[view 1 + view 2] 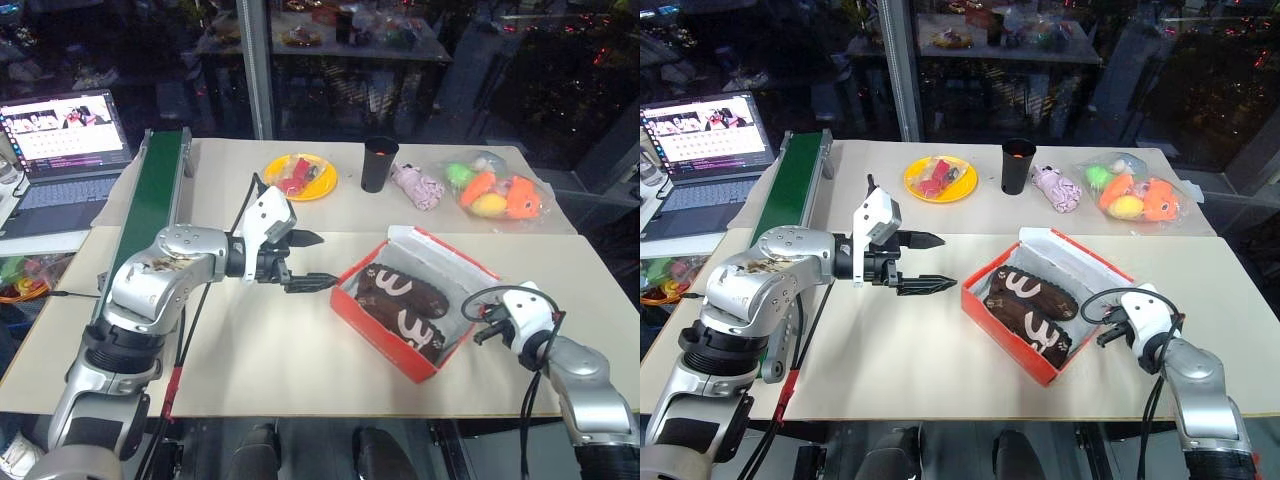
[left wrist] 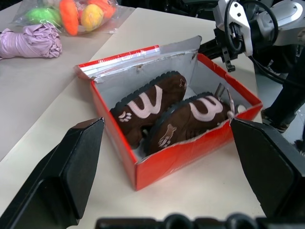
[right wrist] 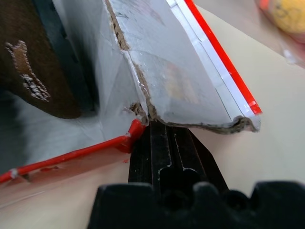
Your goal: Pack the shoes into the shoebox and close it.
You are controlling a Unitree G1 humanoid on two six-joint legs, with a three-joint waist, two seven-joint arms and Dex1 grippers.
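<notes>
With both shoes [image 1: 403,300] lying inside the shoebox [image 1: 385,335] near the table's [image 1: 300,370] front edge, only its light, floppy cardboard lid [image 2: 143,67] remains. Right gripper [image 3: 167,143], fingers pressed together, noses under the lid's corner; left gripper [image 1: 305,262] hovers spread beside the box.

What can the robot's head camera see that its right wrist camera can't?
The left eye view takes in the yellow plate, the black cup, the laptop and the open left gripper. The right wrist view looks close at the shut right gripper, pushed up against the torn corner of the lid. Both see the shoebox with the shoes inside.
</notes>
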